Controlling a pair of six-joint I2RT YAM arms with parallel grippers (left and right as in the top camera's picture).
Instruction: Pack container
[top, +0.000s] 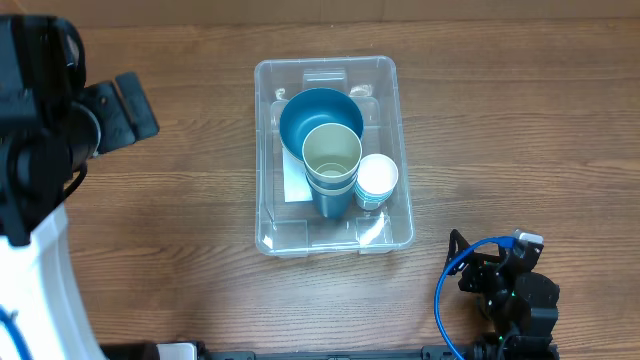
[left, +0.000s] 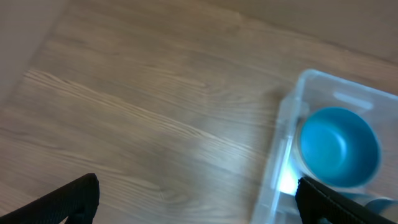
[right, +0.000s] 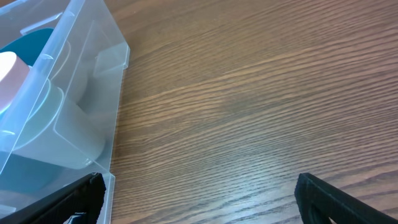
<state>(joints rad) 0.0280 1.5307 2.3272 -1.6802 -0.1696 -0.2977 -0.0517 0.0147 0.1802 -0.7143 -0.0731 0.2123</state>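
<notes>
The container (top: 263, 160) is a clear rectangular bin at the table's middle, with a white label (top: 295, 186) on its base. In it stand a blue bowl (top: 312, 112), a stack of teal cups (top: 332, 160) and a white cup (top: 377, 178). My left gripper (left: 199, 202) is open and empty above bare table, left of the container (left: 281, 146); the blue bowl (left: 339, 146) shows beyond it. My right gripper (right: 199, 196) is open and empty low over the table, just right of the container's corner (right: 93, 81). The white cup (right: 11, 70) shows through the wall.
The left arm (top: 95, 115) is at the upper left over a white base. The right arm (top: 510, 290), with a blue cable (top: 445, 285), is at the bottom right. The wooden table (top: 520, 120) surrounds the container.
</notes>
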